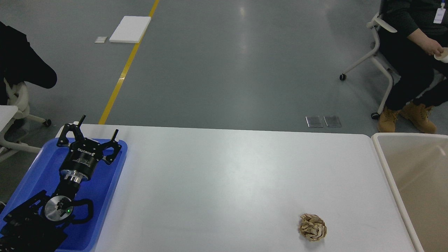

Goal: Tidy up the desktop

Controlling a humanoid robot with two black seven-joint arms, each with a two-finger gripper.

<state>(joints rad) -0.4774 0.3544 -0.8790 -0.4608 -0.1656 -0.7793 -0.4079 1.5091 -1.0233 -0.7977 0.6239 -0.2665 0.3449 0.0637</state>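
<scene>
1. Our left black two-finger gripper point(99, 127) hangs with fingers spread wide and nothing between them, above the far end of the blue plastic tray point(105, 196), which sits at the left edge.
2. The large smooth white desktop point(224, 175) lies open across its middle.
3. A crumpled brown paper ball point(312, 227) rests near the front right.
4. The beige rectangular bin point(385, 164) adjoins the right edge.
5. Grey floor lies beyond.
</scene>
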